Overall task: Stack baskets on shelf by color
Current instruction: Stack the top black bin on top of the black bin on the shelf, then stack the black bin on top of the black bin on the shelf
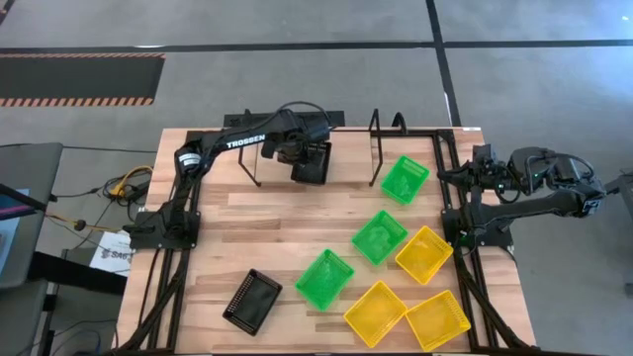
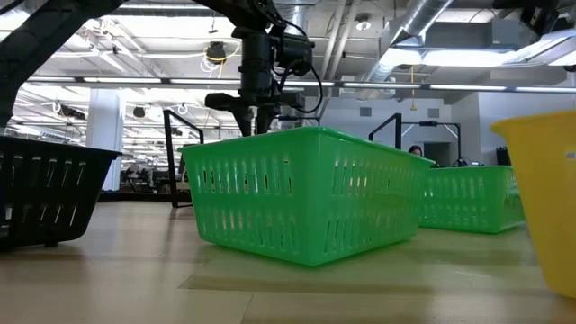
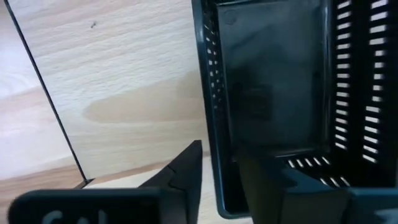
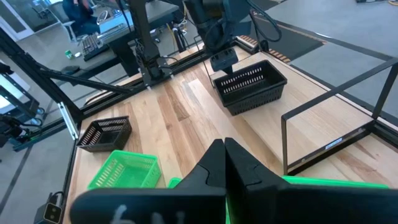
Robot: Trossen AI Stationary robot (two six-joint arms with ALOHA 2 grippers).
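Yellow baskets sit nearest the table's front edge: two side by side (image 1: 375,312) and (image 1: 437,319), with a third (image 1: 423,254) just behind them. Each is a small rectangular tray with slotted mesh walls. To their left lies a bright green basket (image 1: 324,278), and further left, alone near the front, a black basket (image 1: 252,301). Behind the yellow group sits a second green basket (image 1: 379,236), and a third green basket (image 1: 405,179) lies close to the shelf's right wire upright (image 1: 378,148).

At the far side stands the shelf (image 1: 287,178), a light wooden plank with black wire frames at both ends. On its plank rests a black basket (image 1: 313,162), dark and slot-walled, with a smooth flat floor in the left wrist view. The left end effector (image 3: 217,171) straddles that basket's left wall, its fingers parted to either side of the rim, not clamping it.

The right end effector (image 4: 225,163) hangs at the table's right edge, fingers pressed together on nothing.
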